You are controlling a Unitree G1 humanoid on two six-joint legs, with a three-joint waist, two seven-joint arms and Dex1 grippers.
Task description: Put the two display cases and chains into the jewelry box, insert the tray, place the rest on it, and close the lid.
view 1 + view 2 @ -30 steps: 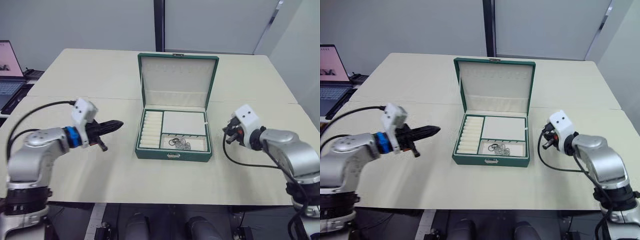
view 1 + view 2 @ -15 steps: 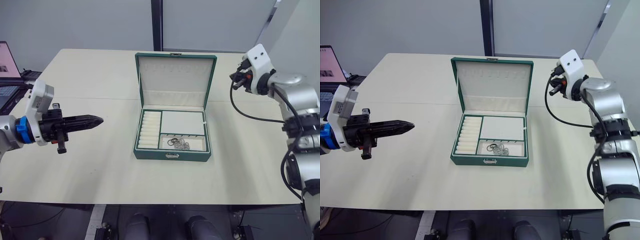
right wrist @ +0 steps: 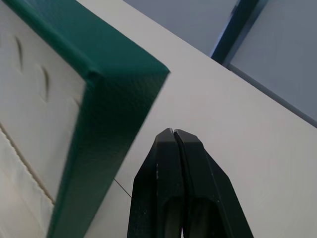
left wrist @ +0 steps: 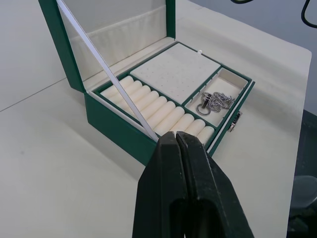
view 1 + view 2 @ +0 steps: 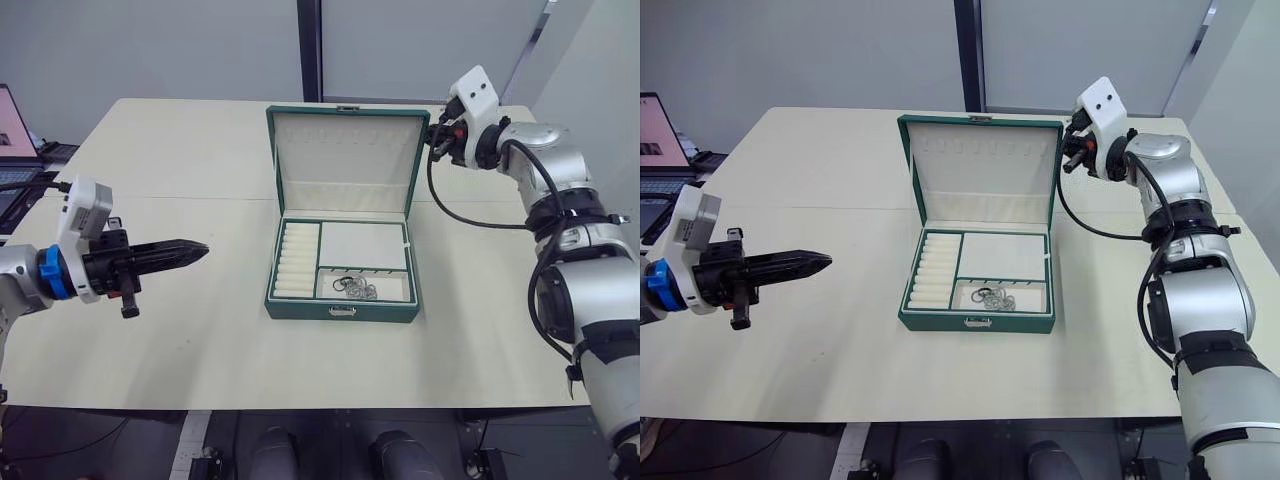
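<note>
Right wrist view has the right pincer (image 3: 173, 133), pressed together, just beside the lid (image 3: 116, 94).

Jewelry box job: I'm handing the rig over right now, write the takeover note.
Left tool: shut, empty, hanging over the table left of the jewelry box.
Right tool: shut, empty, raised beside the top right corner of the lid.
Done: tray is in the box; the bunch of silver rings lies in its front compartment.
Left: close the lid, which stands upright.
</note>
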